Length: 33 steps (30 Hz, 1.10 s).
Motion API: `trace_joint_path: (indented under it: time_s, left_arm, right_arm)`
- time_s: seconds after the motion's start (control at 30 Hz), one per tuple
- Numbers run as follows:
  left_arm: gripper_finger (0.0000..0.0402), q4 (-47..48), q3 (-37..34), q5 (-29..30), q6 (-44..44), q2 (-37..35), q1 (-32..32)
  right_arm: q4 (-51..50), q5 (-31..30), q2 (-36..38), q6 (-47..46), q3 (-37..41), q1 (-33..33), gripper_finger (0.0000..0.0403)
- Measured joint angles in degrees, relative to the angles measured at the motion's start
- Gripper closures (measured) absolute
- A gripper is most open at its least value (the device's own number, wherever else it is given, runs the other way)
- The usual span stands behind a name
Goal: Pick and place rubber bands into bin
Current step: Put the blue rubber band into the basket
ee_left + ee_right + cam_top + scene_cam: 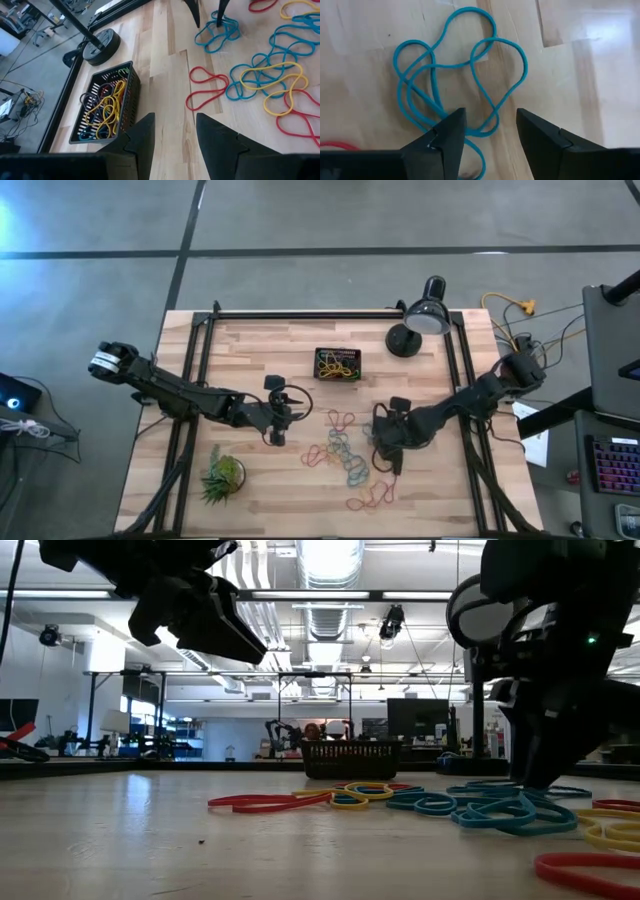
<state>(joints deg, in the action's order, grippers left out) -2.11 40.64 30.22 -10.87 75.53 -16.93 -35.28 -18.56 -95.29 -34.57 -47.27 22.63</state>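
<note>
Blue band tangle point(455, 75) lies right under the right gripper point(490, 132), jaws part-open w/ nothing held, tips straddling a strand on the table point(250, 340). Bin point(338, 364), already holding some bands, sits well beyond, lamp side. Left gripper point(276, 423) hovers near the bin, part-open, empty. To pick well: drop straight down, keep one strand betw. the pads, pinch low, lift slowly so neighbouring rubber bands point(345, 455) fall free.

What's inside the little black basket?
The black basket holds a tangle of rubber bands: mostly yellow, with some red, blue and green. They cover part of its floor, so anything underneath them is hidden.
</note>
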Motion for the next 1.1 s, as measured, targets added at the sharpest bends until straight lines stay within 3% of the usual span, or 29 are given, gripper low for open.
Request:
trace_joint_path:
  time_s: [0.27,0.53,0.6,0.9,1.1]
  left_arm:
    - [0.0274,-0.03,-0.09,0.0,0.0,0.0,-0.02]
    - [0.0274,-0.02,-0.13,0.0,0.0,0.0,-0.02]
    - [0.0274,-0.02,-0.13,0.0,0.0,0.0,-0.02]
    - [0.0274,0.0,-0.13,0.0,0.0,0.0,-0.02]
    - [0.0274,-0.02,-0.13,0.0,0.02,0.0,-0.02]
  right_arm:
    - [3.98,7.05,0.22,0.03,2.56,-3.68,0.0251]
    - [4.92,8.91,0.09,4.68,2.65,-4.1,0.0378]
    - [4.84,8.59,0.04,4.94,2.49,-4.0,0.0387]
    - [1.46,-0.91,3.89,6.63,-1.58,-1.39,0.0394]
    - [-7.47,-6.54,6.02,7.48,-8.43,0.84,0.0394]
